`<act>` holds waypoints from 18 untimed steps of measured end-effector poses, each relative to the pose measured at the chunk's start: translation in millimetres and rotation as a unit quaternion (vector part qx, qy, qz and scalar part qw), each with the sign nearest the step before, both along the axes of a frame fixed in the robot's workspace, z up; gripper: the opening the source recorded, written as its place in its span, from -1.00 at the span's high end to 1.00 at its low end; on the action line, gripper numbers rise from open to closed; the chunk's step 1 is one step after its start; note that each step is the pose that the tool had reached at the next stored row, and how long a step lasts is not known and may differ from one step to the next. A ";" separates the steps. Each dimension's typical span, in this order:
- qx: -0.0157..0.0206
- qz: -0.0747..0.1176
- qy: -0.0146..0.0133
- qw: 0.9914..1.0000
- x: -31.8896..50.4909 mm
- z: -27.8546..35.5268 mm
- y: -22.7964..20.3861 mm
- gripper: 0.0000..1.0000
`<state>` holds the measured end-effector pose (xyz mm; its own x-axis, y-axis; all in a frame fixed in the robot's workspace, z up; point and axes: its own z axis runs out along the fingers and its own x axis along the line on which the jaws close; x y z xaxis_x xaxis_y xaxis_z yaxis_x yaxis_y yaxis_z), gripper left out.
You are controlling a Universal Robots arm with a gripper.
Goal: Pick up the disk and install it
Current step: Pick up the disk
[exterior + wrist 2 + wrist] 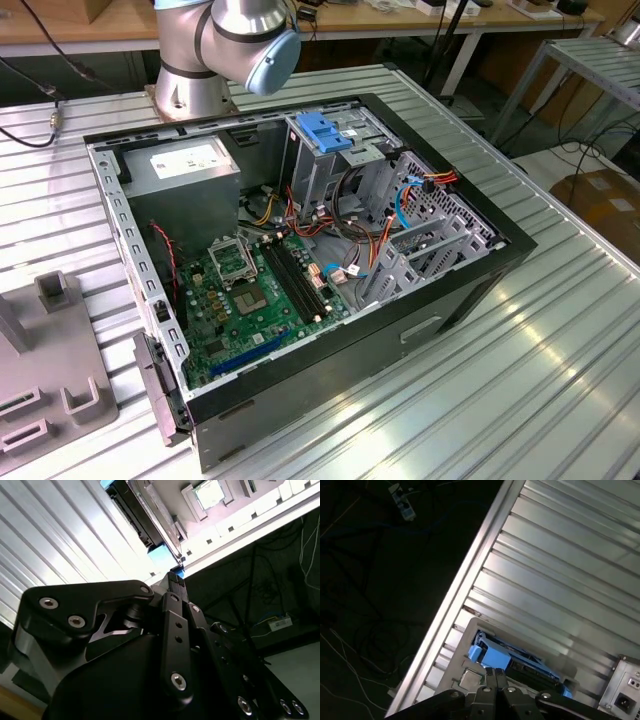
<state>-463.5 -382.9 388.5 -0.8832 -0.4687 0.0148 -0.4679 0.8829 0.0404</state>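
Note:
In both wrist views the disk (530, 666) lies in a grey holder (451, 672) near the edge of the ribbed metal table. It is a dark flat drive (134, 517) clipped in a bright blue frame (492, 656). My gripper (495, 672) hangs over the blue end of the frame. Its two black fingers are pressed together, with nothing seen between them (175, 577). I cannot tell whether the tips touch the frame.
The open computer case (120, 200) lies on the table, motherboard (250, 290) exposed, with a blue bracket (325, 130) on the tall drive cage. The arm's base (200, 70) stands behind the case. A grey fixture (40, 380) sits at the exterior view's left. A processor (210, 492) rests in the grey holder.

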 end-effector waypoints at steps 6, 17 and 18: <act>0.000 0.050 0.000 0.999 0.0 0.0 0.0 0.80; 0.000 0.141 0.000 0.990 0.0 0.0 0.0 0.80; 0.000 0.169 0.000 0.986 0.0 0.0 0.0 0.80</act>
<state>-463.5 -382.9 388.5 -0.6762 -0.7366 0.0148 -0.7356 0.6762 0.0404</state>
